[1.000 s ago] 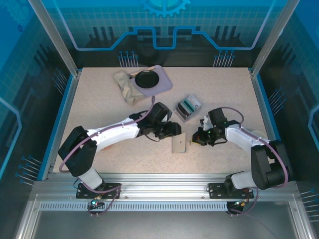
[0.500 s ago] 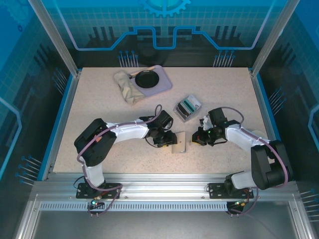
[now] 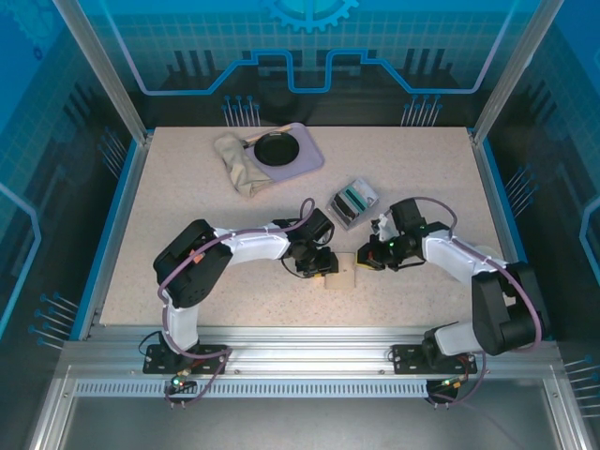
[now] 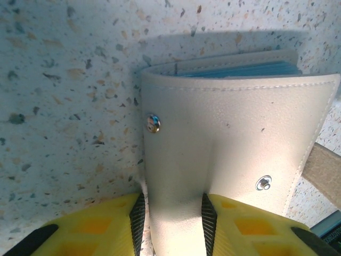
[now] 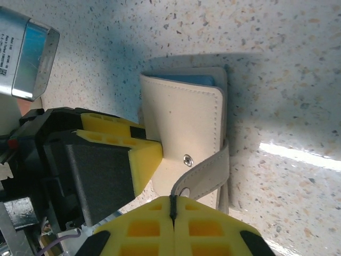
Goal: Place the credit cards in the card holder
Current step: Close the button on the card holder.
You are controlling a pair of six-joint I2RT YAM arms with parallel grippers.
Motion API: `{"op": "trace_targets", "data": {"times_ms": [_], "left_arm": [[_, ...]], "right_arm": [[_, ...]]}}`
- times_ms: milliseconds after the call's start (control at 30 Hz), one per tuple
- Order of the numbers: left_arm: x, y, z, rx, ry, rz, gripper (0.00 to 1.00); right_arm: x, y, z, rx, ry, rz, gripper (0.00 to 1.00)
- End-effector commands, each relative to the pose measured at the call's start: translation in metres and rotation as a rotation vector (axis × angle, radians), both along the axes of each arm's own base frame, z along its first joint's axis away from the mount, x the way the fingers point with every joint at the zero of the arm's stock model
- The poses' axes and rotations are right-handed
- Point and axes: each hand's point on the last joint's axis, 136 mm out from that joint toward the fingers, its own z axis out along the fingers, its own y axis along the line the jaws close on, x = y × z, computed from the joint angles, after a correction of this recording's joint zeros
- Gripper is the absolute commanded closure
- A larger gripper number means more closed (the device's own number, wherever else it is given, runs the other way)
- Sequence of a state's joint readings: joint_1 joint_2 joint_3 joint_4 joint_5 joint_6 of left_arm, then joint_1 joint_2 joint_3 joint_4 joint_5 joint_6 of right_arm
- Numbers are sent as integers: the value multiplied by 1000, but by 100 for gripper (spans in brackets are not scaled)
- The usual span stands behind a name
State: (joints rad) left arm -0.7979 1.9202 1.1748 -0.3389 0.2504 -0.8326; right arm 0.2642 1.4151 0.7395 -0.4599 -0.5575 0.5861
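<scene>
The card holder lies closed on the table between both grippers, cream-tan with a metal snap. Blue card edges show inside its fold. My left gripper pinches the holder's near end between its yellow fingers. The holder's strap curls up into my right gripper, whose fingers are closed tight on the strap's tip. More credit cards, teal and white edge-on, stand in a small grey tray behind the holder.
A lilac plate with a black dish and a crumpled beige cloth sit at the back left. The plastic tray's corner is close to the left arm. Open tabletop lies to the left.
The left arm moved down and now grips the card holder. The right gripper hardly moved and is still closed.
</scene>
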Motion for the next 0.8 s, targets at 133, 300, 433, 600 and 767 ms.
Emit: {"op": "trace_targets", "data": {"times_ms": [133, 300, 433, 600, 767], "left_arm": [[-3, -2, -10, 29, 17, -10, 64], [-3, -2, -10, 25, 17, -7, 64], [-4, -3, -9, 22, 17, -10, 65], [-4, -3, -9, 19, 17, -9, 65], [-4, -3, -9, 18, 18, -8, 65]], "right_arm": [[-3, 16, -7, -76, 39, 89, 100], [-5, 15, -17, -146, 63, 110, 100], [-8, 16, -23, -166, 84, 126, 100], [-2, 21, -23, -176, 77, 140, 100], [-1, 25, -25, -184, 79, 152, 100]]}}
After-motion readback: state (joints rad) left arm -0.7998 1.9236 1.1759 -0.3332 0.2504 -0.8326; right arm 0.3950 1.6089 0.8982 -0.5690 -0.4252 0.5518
